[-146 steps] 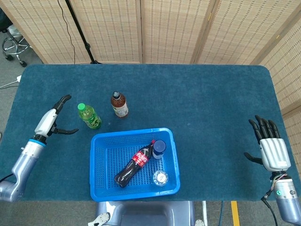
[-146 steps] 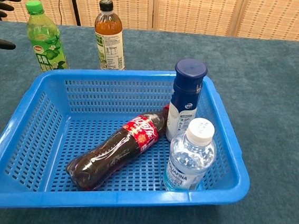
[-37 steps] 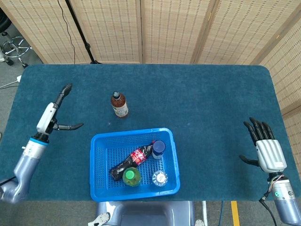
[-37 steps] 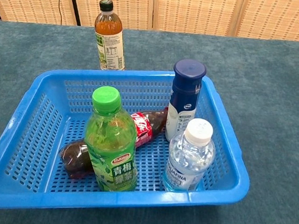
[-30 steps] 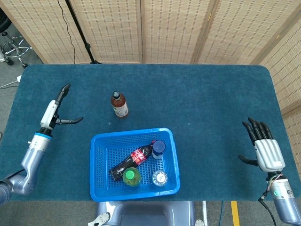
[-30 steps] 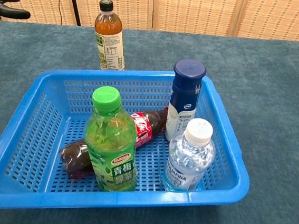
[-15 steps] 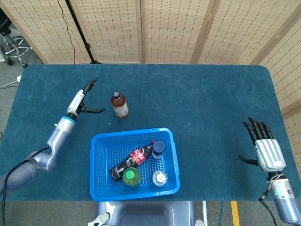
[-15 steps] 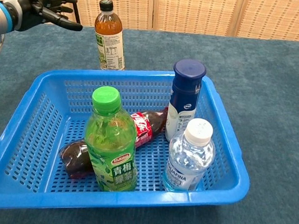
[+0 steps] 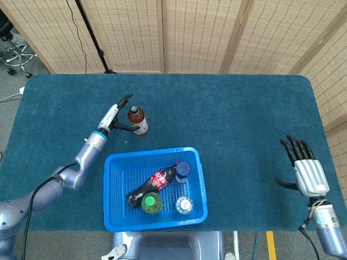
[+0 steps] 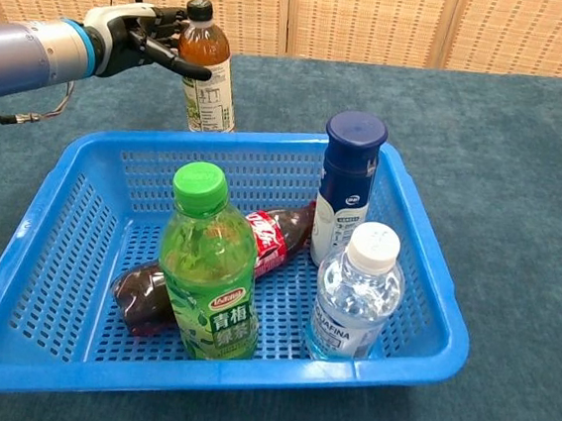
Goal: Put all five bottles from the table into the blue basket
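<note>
A brown tea bottle (image 9: 137,120) (image 10: 206,69) stands upright on the table just behind the blue basket (image 9: 122,179) (image 10: 91,222). My left hand (image 9: 115,116) (image 10: 138,38) is at the bottle's left side, fingers apart, with the thumb reaching across its front; no firm grip shows. In the basket a green bottle (image 9: 152,202) (image 10: 211,264) stands over a lying cola bottle (image 9: 149,188) (image 10: 268,239), beside an upright navy-capped bottle (image 9: 183,171) (image 10: 349,187) and a water bottle (image 9: 185,205) (image 10: 355,297). My right hand (image 9: 308,168) hovers far right, fingers spread, holding nothing.
The table is covered in dark blue cloth (image 9: 238,108). Woven folding screens (image 9: 195,32) stand behind its far edge, with a black stand pole (image 9: 89,30) at the back left. The basket sits near the table's front edge.
The green bottle has gone from the table into the basket. My left hand then swung right from the table's left side to the tea bottle. The right hand barely moved.
</note>
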Controlling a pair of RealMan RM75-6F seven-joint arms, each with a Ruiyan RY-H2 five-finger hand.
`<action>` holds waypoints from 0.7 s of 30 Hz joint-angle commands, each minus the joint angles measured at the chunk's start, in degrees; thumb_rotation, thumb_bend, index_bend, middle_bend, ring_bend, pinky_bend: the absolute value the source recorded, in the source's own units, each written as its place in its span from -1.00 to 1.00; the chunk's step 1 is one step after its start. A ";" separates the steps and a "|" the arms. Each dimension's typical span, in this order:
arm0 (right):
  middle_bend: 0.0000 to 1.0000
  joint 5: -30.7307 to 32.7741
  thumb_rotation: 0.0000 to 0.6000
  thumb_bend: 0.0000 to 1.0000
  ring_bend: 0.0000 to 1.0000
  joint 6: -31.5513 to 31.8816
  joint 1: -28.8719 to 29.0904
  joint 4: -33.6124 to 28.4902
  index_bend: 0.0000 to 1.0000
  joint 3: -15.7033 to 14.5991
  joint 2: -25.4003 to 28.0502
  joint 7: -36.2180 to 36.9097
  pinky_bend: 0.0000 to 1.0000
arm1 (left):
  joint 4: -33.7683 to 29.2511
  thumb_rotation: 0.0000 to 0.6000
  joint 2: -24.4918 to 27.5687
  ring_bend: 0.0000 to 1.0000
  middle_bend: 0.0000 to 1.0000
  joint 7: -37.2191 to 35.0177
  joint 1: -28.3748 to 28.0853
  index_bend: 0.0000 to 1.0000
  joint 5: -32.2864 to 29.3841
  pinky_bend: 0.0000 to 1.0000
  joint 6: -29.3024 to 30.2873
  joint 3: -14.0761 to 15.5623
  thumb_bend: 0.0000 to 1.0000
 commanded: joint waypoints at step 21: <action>-1.00 -0.39 1.00 -1.00 -1.00 0.16 -0.10 0.09 -1.00 -0.16 0.23 0.65 -1.00 | -4.99 1.00 1.14 -0.51 -0.26 -2.24 2.60 0.12 0.98 -0.27 8.72 -3.51 0.38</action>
